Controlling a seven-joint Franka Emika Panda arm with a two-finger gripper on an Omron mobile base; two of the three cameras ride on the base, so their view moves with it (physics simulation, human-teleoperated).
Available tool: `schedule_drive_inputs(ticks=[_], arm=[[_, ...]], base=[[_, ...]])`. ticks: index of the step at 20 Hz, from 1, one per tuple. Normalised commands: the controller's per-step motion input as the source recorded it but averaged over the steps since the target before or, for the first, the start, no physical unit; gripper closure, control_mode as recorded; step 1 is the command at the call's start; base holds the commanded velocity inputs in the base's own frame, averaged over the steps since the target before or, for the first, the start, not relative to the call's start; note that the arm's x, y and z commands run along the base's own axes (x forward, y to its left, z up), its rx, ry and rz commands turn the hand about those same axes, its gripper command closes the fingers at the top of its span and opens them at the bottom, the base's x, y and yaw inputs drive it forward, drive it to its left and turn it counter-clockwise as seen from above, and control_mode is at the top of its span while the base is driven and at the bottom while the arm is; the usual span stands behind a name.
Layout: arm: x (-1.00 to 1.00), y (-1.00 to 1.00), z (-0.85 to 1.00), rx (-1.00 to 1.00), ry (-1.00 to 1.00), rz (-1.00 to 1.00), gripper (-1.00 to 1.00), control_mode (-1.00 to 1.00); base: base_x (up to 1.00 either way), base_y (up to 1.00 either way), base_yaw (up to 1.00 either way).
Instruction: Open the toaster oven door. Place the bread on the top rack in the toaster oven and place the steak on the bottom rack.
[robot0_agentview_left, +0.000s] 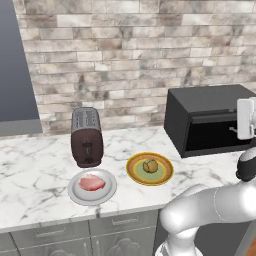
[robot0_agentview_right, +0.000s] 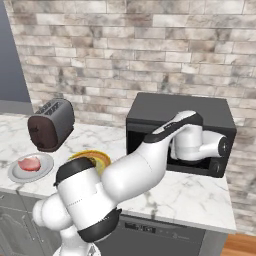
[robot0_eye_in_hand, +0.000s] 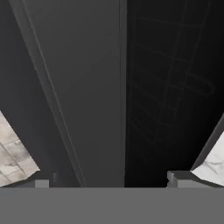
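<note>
The black toaster oven (robot0_agentview_left: 207, 102) stands at the counter's right, and its dark-glass door (robot0_agentview_left: 210, 136) looks shut. My gripper (robot0_eye_in_hand: 109, 181) is open right up against the door's front, one fingertip (robot0_eye_in_hand: 43, 181) on each side of the frame's edge, holding nothing. Faint rack wires (robot0_eye_in_hand: 175, 78) show through the glass; I cannot tell which rack. In the left base view the gripper (robot0_agentview_left: 239, 125) hangs before the oven's right part. The bread (robot0_agentview_left: 150, 166) lies on a yellow-rimmed green plate (robot0_agentview_left: 135, 172). The steak (robot0_agentview_left: 91, 183) lies on a grey-white plate (robot0_agentview_left: 75, 192), left of it.
A dark brown slot toaster (robot0_agentview_left: 86, 136) stands behind the two plates. A brick wall backs the marble counter (robot0_agentview_left: 35, 170). Grey cabinet drawers (robot0_agentview_left: 50, 235) run under its front edge. My arm (robot0_agentview_right: 145, 170) reaches across in front of the oven (robot0_agentview_right: 150, 107).
</note>
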Motion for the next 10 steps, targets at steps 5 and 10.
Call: schedule_drive_inputs(ticks=[5,10], arm=[[0.18,-0.05,-0.07,0.03,0.0,0.0,-1.0,-1.0],[0.11,-0.04,-0.1,0.04,0.0,-0.01,-1.0,-1.0]], base=[[0.0,0.0,0.0],[0.0,0.0,0.0]])
